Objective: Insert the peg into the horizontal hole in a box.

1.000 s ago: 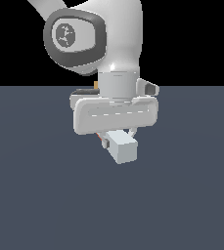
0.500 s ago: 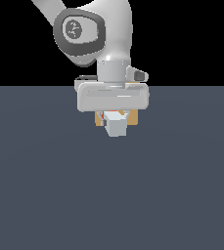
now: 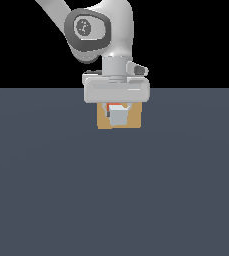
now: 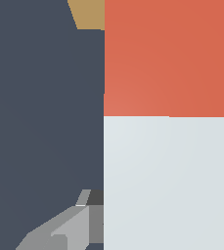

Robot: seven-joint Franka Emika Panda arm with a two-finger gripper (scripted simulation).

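- Since the earlier frames the arm has swung toward the far side of the floor, and the peg (image 3: 118,116), which hung clear in front of the box (image 3: 134,119), now sits right against the tan face
- Exterior view: the gripper (image 3: 117,111) hangs just under the white hand, pinching the peg; the peg's grey end faces the camera, a sliver of red-orange shows above it, and the box stands directly behind, near the floor's (image 3: 114,190) far edge; the hole is hidden by the peg
- Wrist view: the peg (image 4: 167,122) fills most of the picture, red-orange end toward the box (image 4: 86,14); one grey finger (image 4: 67,229) presses beside the white part
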